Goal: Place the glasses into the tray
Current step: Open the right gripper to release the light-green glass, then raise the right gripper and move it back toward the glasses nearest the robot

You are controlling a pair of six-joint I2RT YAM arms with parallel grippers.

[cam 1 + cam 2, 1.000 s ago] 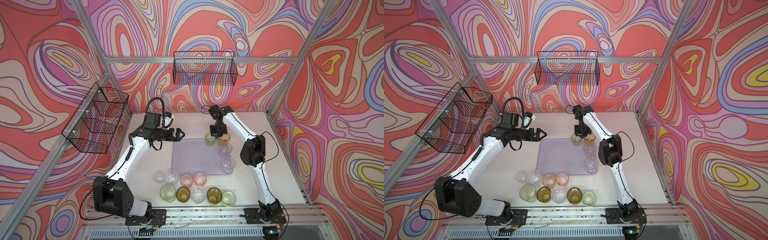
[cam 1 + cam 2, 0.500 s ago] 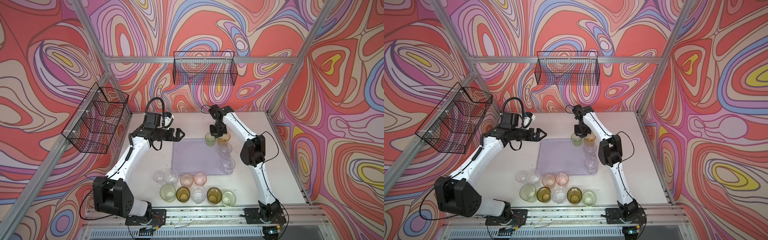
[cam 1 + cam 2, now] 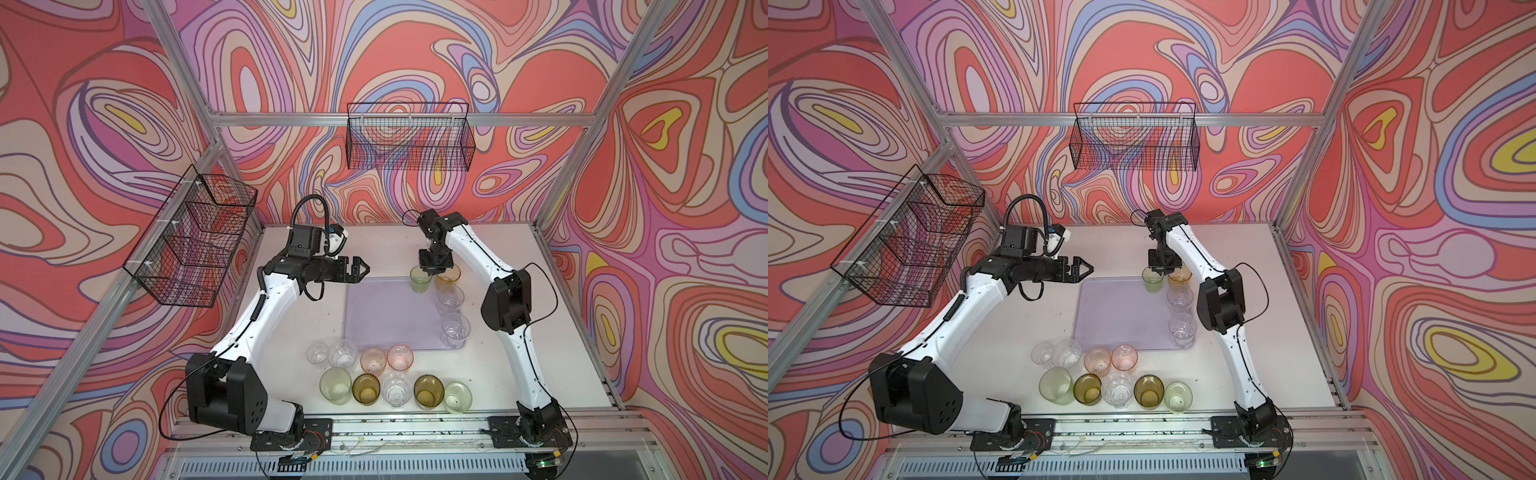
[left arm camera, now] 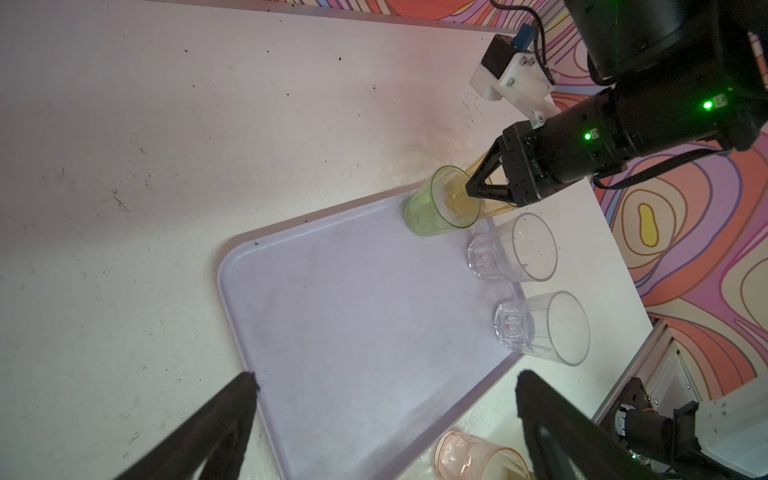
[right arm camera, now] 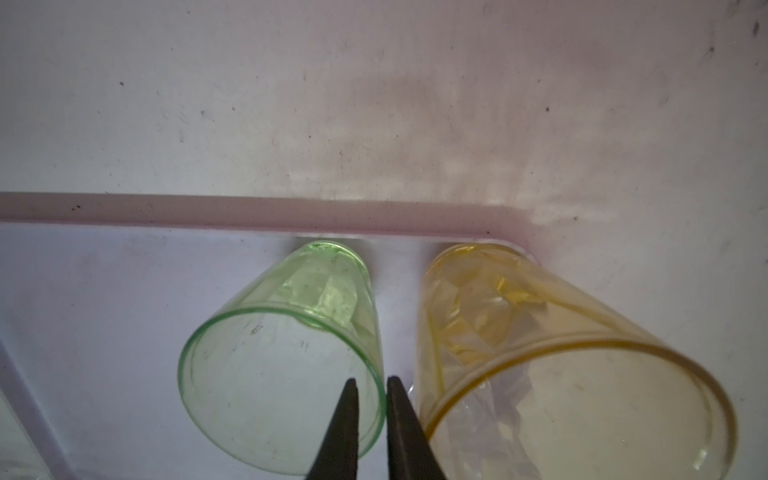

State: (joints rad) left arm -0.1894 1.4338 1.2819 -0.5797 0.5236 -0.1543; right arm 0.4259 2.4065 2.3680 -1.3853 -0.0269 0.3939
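At the far right corner of the lavender tray (image 3: 386, 316), the right gripper (image 5: 372, 380) points straight down over a pale green glass (image 5: 282, 357). Its jaws stand a sliver apart astride the rim, one tip inside the glass and one outside. The green glass stands upright on the tray against the far rim, just beside an amber glass (image 5: 540, 353) that fills the corner itself. Along the tray's right edge, nearer the robot, stand a clear glass (image 3: 449, 298) and a second clear glass (image 3: 455, 330), both upright. The rest of the tray floor lies bare.

The left gripper (image 3: 359, 270) hangs tilted above the white table (image 3: 316, 316), near the tray's far left corner, with its jaws spread wide and empty.

Nine more glasses (image 3: 395, 388) stand mouth-up on the table between the tray and the arm bases. They form two rows: two clear and two pink close to the tray's near rim, then pale green, olive-brown, clear, olive-brown and pale green in front.
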